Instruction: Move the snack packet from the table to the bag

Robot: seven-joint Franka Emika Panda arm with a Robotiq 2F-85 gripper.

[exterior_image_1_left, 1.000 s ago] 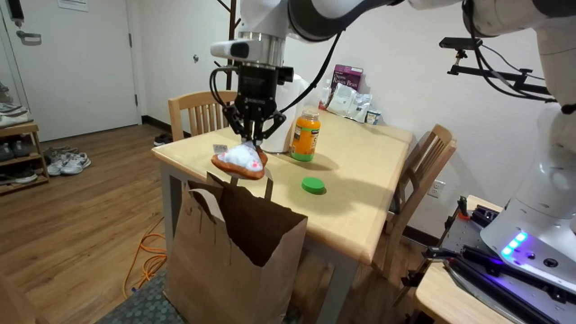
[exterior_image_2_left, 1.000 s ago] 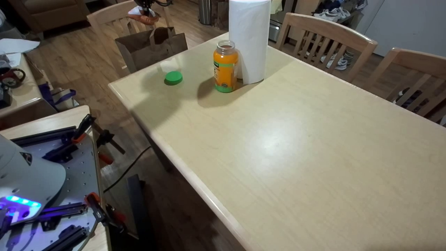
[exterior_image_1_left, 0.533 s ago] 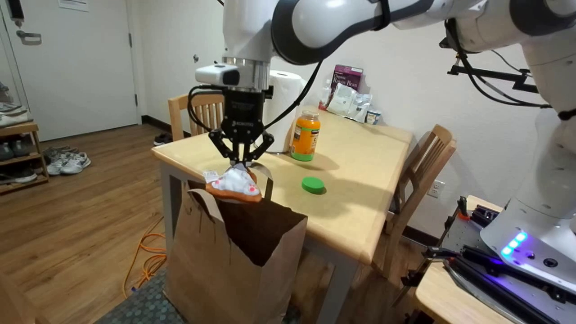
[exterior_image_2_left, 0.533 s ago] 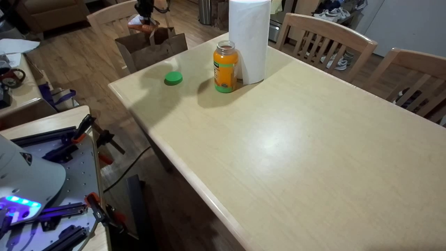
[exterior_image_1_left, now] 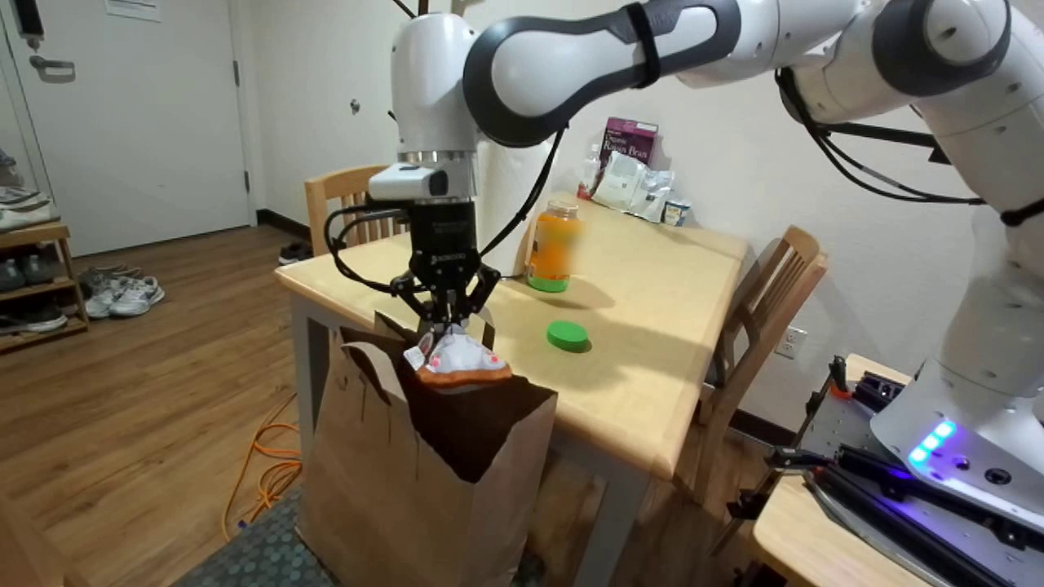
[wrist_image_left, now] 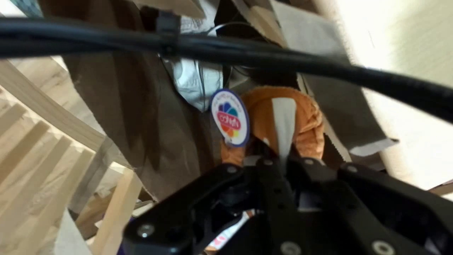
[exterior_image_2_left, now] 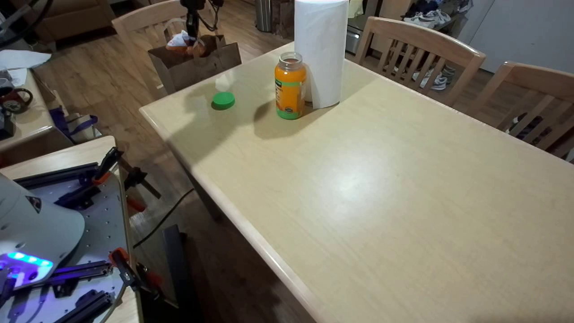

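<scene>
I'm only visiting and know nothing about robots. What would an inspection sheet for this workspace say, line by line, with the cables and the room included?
Surface: light wooden table, glare on its top.
Job's things: orange-and-white item at the open mouth of the brown paper bag; whether it is below the rim is unclear.
Clutter: uncapped orange bottle, upright; green lid lying apart from it; paper towel roll standing nearby.
End effector: closed on the item's top.
Cables: black cable across the wrist view; orange cord loosely coiled on the floor.
Surroundings: wooden chairs, a door, shoes on the floor.
</scene>
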